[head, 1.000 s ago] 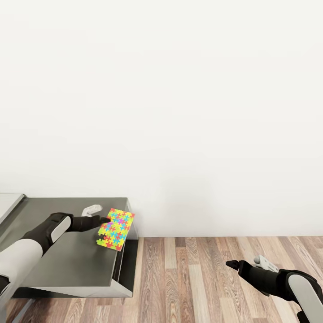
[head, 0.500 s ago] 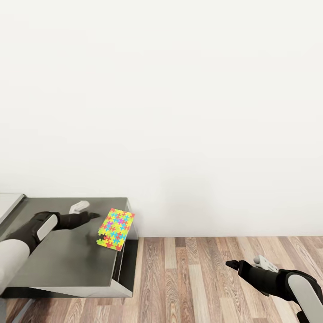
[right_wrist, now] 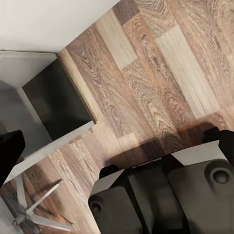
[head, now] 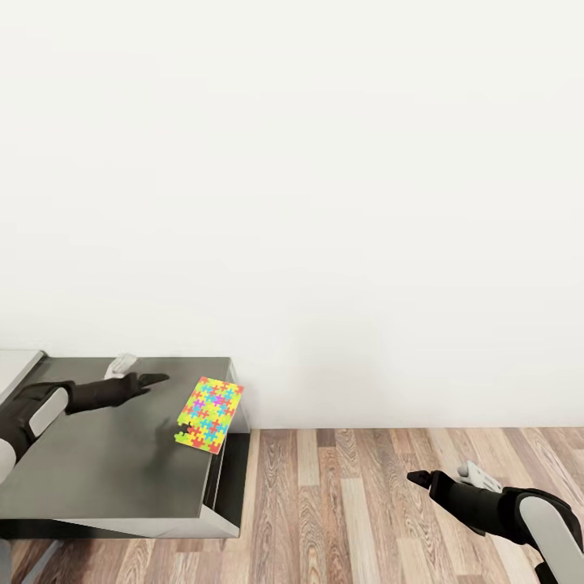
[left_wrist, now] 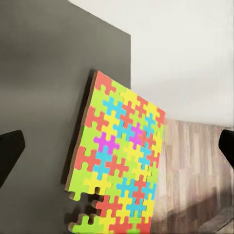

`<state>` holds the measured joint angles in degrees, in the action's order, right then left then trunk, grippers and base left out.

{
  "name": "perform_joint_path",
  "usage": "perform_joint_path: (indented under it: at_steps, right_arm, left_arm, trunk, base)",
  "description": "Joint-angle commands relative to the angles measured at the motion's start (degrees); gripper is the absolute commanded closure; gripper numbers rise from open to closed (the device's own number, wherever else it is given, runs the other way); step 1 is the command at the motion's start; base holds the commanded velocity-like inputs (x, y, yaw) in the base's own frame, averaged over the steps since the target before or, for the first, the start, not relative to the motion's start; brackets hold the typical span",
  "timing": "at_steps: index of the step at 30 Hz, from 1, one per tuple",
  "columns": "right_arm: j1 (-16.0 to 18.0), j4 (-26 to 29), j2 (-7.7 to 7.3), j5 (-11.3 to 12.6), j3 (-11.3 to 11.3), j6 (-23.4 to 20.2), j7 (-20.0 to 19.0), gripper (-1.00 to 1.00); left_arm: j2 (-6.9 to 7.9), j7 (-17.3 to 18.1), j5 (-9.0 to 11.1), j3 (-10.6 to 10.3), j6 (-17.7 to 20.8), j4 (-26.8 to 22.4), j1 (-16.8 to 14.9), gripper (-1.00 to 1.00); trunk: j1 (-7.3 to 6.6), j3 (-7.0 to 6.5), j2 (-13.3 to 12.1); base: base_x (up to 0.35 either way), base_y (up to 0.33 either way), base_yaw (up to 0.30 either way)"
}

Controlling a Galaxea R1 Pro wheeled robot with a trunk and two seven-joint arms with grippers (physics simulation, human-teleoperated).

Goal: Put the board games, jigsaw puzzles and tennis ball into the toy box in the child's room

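Observation:
One jigsaw puzzle [head: 209,414], a thin multicolour sheet, lies on the dark grey cabinet [head: 105,462] with its right side reaching the cabinet's right edge. In the left wrist view the puzzle [left_wrist: 117,161] lies just ahead, a gap in its left edge near one corner. My left gripper [head: 154,379] hovers open over the cabinet top, a short way left of the puzzle and apart from it. Low at the right, my right gripper [head: 418,478] is held open over the wood floor with nothing in it. The toy box, the board games and the tennis ball are out of view.
A white wall rises behind the cabinet. A pale grey surface [head: 16,365] shows at the far left edge. Wood plank floor [head: 365,503] spreads right of the cabinet. The right wrist view looks down on my own base [right_wrist: 170,195] and some metal legs [right_wrist: 39,207].
My left gripper has drawn back to the left, away from the puzzle's edge where it was a second ago. The puzzle has stayed put. The right arm has not moved.

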<state>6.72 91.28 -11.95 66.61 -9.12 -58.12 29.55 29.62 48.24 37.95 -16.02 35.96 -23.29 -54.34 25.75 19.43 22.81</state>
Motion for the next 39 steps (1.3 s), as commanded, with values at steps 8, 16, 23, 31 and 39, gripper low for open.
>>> perform_joint_path:
  at_steps: [8, 16, 23, 31, 39]
  right_arm:
    - [0.05, 0.06, 0.22, 0.57, -0.03, -0.05, 0.56, -1.0]
    - [0.05, 0.06, 0.45, 0.61, 0.08, 0.18, 0.48, -1.0]
    - [0.01, 0.05, 0.59, 0.76, 0.32, 0.31, -0.08, -1.0]
    - [-0.04, 0.04, 0.75, 0.98, 0.82, 2.67, -7.38, -1.0]
    - [0.47, 0.04, 0.8, 1.11, 1.11, 6.62, -20.12, -1.0]
  left_arm:
    - [2.34, 8.07, 0.53, -0.35, 0.42, 0.0, -0.04, -1.0]
    - [4.8, 23.19, 0.32, -0.61, 0.44, 0.0, 0.1, -1.0]
    - [7.6, 33.84, 0.28, -0.67, 0.19, 0.0, 0.24, -1.0]
    - [9.68, 40.28, 0.27, -0.72, 0.01, 0.07, 0.36, -1.0]
    - [10.31, 41.76, 0.21, -0.73, -0.01, 0.08, 0.39, -1.0]
  trunk:
    - [0.03, 0.1, 0.11]
    - [0.03, -0.12, 0.11]
    - [0.03, -0.67, 0.11]
    - [0.03, -1.35, 0.11]
    - [0.03, -2.04, 0.11]
  base:
    - [0.0, 0.0, 0.0]
    - [0.0, 0.0, -0.026]
    - [0.0, 0.0, -0.112]
    - [0.0, 0.0, -0.128]
    - [0.0, 0.0, -0.127]
